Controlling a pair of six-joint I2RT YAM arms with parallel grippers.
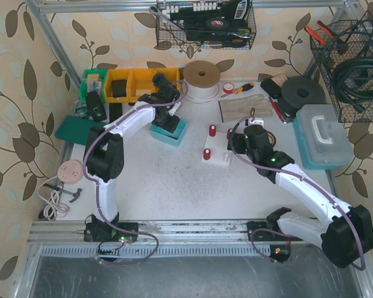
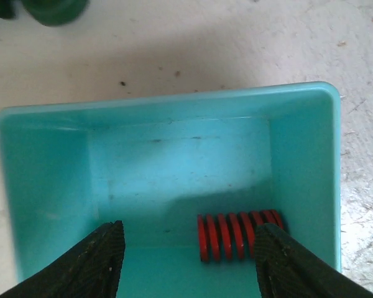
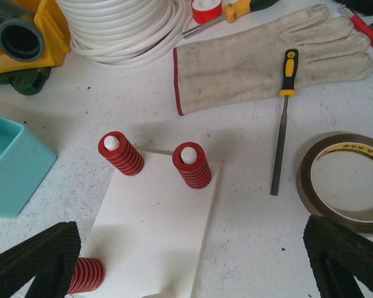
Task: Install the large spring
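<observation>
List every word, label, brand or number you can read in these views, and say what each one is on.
No text can be read as it stands.
Tape roll, inner core: dark printed lettering, too blurred to read.
Black items in the wire basket: pale markings, too small to read.
Nothing else shows lettering.

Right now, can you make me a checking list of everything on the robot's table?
Surface: white table, scuffed and speckled.
Job's things: one red spring lying in the teal bin; white plate with two springs on pegs, a third spring at its edge.
Clutter: glove, file, tape roll, white cord coil, toolbox.
Grippers: left gripper open inside the bin, either side of the spring; right gripper open above the plate.
Cables: purple cables run along both arms.
Surroundings: leaf wallpaper, metal frame, wire baskets of tools.
</observation>
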